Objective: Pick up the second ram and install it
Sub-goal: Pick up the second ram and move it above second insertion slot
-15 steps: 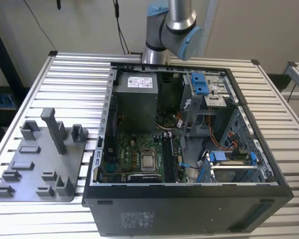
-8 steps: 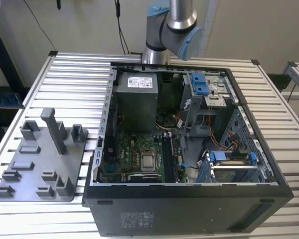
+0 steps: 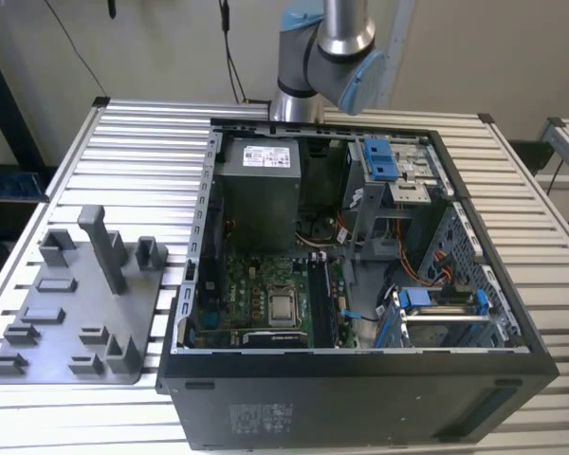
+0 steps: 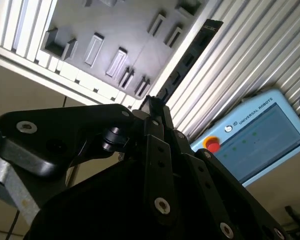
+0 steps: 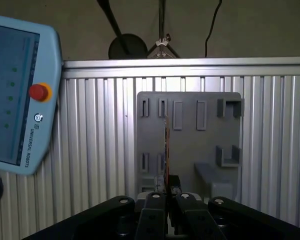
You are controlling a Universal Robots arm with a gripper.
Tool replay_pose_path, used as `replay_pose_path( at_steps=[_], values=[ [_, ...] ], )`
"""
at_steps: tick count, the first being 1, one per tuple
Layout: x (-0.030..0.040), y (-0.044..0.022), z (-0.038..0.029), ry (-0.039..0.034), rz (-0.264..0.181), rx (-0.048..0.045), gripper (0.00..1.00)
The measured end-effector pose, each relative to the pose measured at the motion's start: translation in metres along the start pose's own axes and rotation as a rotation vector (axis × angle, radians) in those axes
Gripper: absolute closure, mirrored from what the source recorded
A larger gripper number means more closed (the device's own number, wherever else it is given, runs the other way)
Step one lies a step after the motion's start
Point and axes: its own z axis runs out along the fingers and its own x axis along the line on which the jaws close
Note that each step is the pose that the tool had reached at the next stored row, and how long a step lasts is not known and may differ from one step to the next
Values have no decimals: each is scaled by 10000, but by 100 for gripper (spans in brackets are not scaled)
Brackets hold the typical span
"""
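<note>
The second ram [image 5: 166, 150] is a thin dark stick, seen edge-on in the first wrist view as it rises from between my fingertips. In the second wrist view the ram [image 4: 187, 57] shows as a long dark strip with small chips along it. My gripper [image 5: 166, 194] [image 4: 152, 102] is shut on one end of it and holds it high above the grey fixture tray [image 5: 200, 145] [image 4: 120, 25]. In the exterior view the arm [image 3: 332, 57] rises out of the picture behind the open computer case [image 3: 360, 389], and the motherboard [image 3: 266, 299] lies inside.
The grey tray [image 3: 66, 327] with upright posts lies on the slatted aluminium table [image 3: 142, 161] at the exterior view's left of the case. A blue teach pendant [image 5: 15, 100] [image 4: 255, 135] lies beside the table. Cables and blue drive brackets [image 3: 384, 161] crowd the case's right half.
</note>
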Motion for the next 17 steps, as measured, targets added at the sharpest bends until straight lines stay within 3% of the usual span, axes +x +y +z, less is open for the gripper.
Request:
replay_pose_path(
  at_steps=[17],
  values=[
    [-20, -251, -3, -1, 1, -4, 86]
  ],
)
